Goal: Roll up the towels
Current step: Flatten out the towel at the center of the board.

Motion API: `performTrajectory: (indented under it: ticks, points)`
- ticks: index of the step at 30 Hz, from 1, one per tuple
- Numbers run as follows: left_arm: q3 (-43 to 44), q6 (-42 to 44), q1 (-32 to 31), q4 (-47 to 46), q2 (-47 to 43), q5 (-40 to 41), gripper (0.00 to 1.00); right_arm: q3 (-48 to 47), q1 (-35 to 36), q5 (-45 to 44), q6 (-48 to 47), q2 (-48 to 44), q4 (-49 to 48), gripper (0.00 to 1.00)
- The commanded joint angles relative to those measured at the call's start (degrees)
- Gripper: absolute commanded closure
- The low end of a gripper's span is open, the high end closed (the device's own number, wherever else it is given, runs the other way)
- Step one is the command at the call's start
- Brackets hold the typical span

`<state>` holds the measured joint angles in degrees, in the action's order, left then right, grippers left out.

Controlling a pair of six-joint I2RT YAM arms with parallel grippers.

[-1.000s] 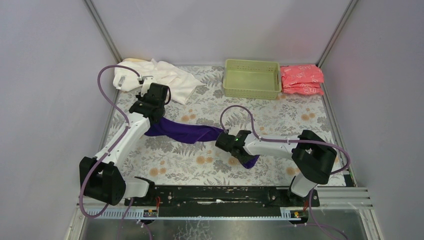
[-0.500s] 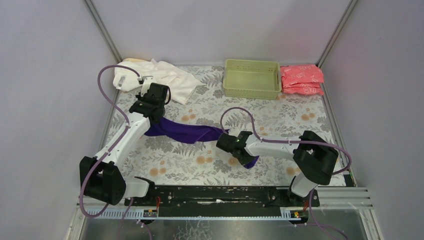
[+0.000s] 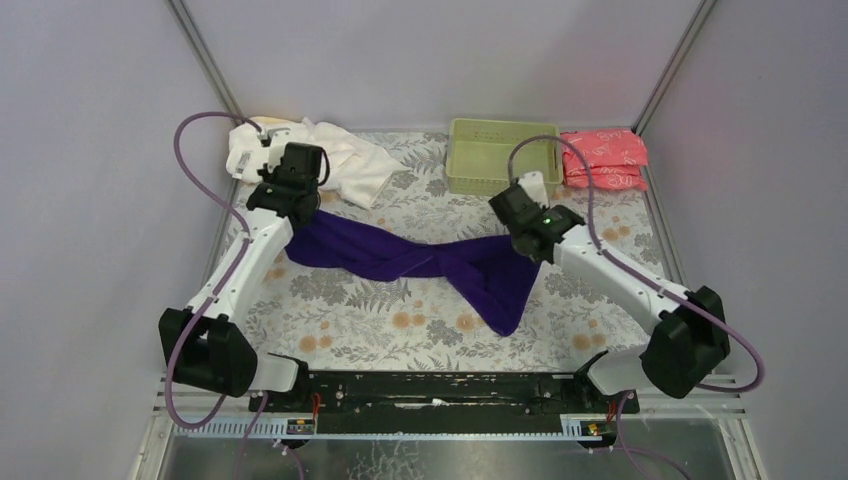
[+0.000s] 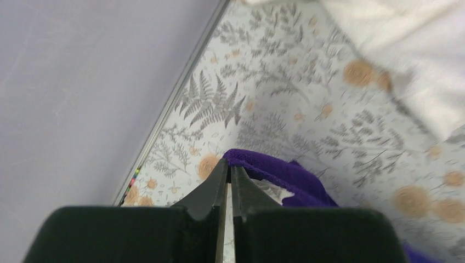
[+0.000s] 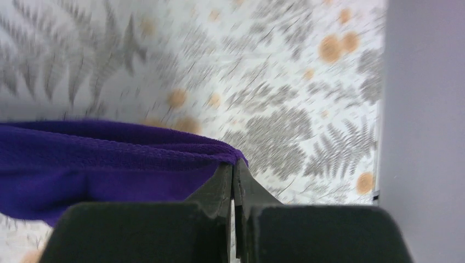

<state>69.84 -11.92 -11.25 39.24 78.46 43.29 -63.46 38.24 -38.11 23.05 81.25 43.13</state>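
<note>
The dark purple towel (image 3: 420, 262) is stretched between both arms, twisted in the middle, with one corner hanging toward the near side. My left gripper (image 4: 229, 165) is shut on its left corner (image 4: 274, 171), close to the left wall. My right gripper (image 5: 234, 164) is shut on its right corner (image 5: 109, 159), in front of the basket. From above, the left gripper (image 3: 291, 208) and right gripper (image 3: 520, 238) are mostly hidden under their wrists. The white towel (image 3: 335, 160) lies crumpled at the back left, with a pale yellow towel (image 3: 262, 123) peeking out behind it.
A light green basket (image 3: 503, 157) stands at the back centre. Pink-red packets (image 3: 603, 158) lie to its right, in the back right corner. The floral table cover (image 3: 400, 325) reaches metal rails on both sides, with grey walls (image 4: 82, 82) beyond.
The right gripper shut on the purple towel's corner and swung from the near middle up toward the basket, pulling the towel out wide. The left arm shifted slightly back, still gripping.
</note>
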Motion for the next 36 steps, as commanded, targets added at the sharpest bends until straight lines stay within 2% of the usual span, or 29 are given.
performTrajectory:
  ticks: [1, 5, 10, 16, 23, 27, 30, 33, 36]
  points:
    - [7.61, 0.07, 0.60, -1.02, -1.22, 0.24, 1.00, -7.38, -4.39, -7.93, -7.76, -4.60, -4.52, 1.00]
    - [13.38, 1.23, 0.66, -1.29, -4.59, 0.27, 1.00, -10.67, -5.60, -12.88, -12.95, -8.74, -7.24, 1.00]
    - [14.53, 1.78, 0.65, -1.80, -12.71, -1.75, 1.00, -9.89, -5.62, -13.47, -17.81, -17.84, -9.83, 1.00]
    - [12.91, 0.07, 0.60, 1.58, -24.58, -9.37, 1.00, -6.65, -5.63, -5.15, -19.82, -33.06, -9.16, 1.00]
    - [11.68, -2.82, 0.62, 8.92, -31.32, -13.91, 1.00, -2.97, -5.63, 3.46, -20.55, -44.65, -5.24, 1.00]
    - [7.16, -3.66, 0.65, 9.96, -30.50, -13.12, 0.99, 0.84, -5.63, 2.75, -18.59, -44.18, -2.92, 1.00]
    - [2.08, -4.64, 0.61, 9.27, -26.09, -12.63, 0.99, 5.40, -5.63, 0.01, -15.87, -40.41, -3.86, 1.00]
    - [-1.61, -4.94, 0.61, 6.05, -19.03, -12.75, 1.00, 11.11, -5.70, -3.50, -15.27, -35.52, -10.71, 1.00]
    - [-3.06, -4.89, 0.61, 0.27, -10.10, -12.46, 1.00, 16.04, -8.45, -6.91, -18.21, -29.12, -25.12, 1.00]
